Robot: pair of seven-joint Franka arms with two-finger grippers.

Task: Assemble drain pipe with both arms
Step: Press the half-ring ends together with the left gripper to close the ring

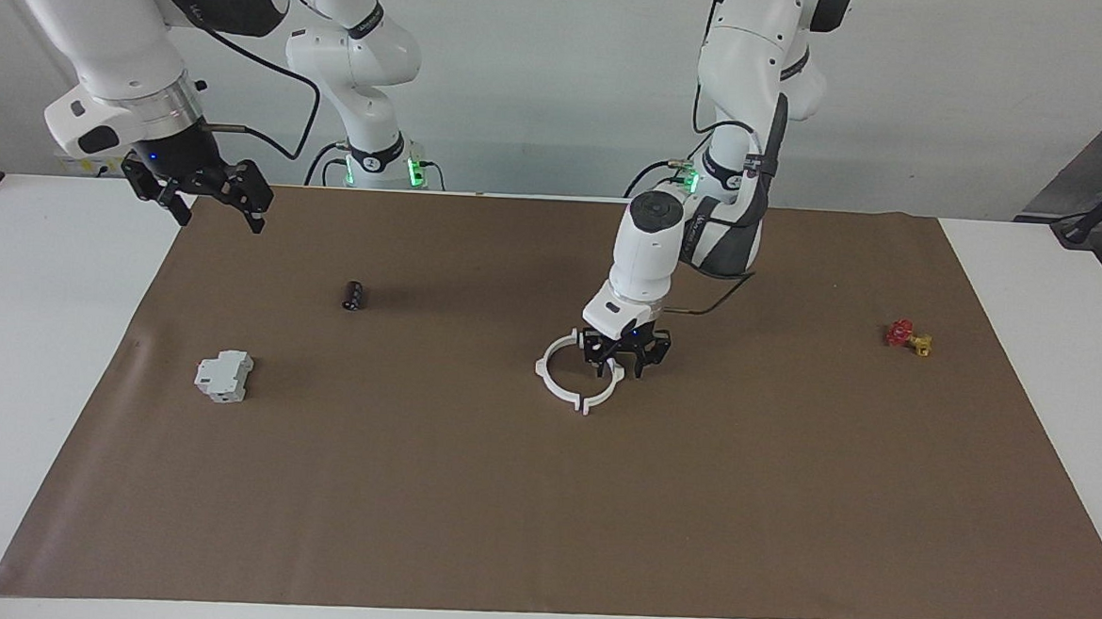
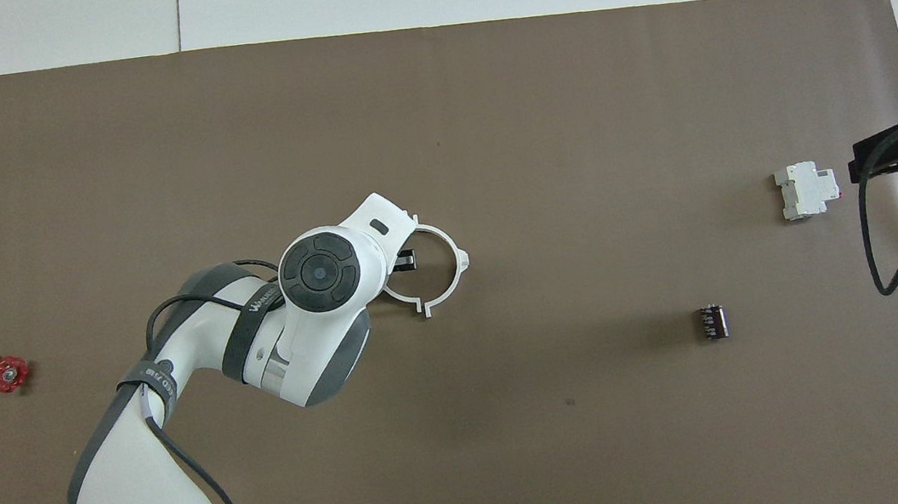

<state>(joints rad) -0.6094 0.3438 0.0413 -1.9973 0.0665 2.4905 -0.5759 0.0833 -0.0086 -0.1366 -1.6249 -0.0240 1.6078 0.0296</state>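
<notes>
I see a white table (image 1: 59, 340) under a brown mat (image 1: 541, 498); white ring (image 1: 562, 374) at centre, breaker block (image 1: 224, 375) at eight o'clock in the facing view.

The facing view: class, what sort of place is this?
Probably a robotics lab: two white robot arms mounted at a white table, a brown mat as the work surface, and small practice parts such as a white ring.

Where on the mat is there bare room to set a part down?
The widest bare stretch of the brown mat lies farther from the robots than the white ring, the grey-white block and the red valve. Another runs between ring and valve. Crowded: at the ring, where the left gripper sits; the right gripper waits over the mat's side edge.
</notes>
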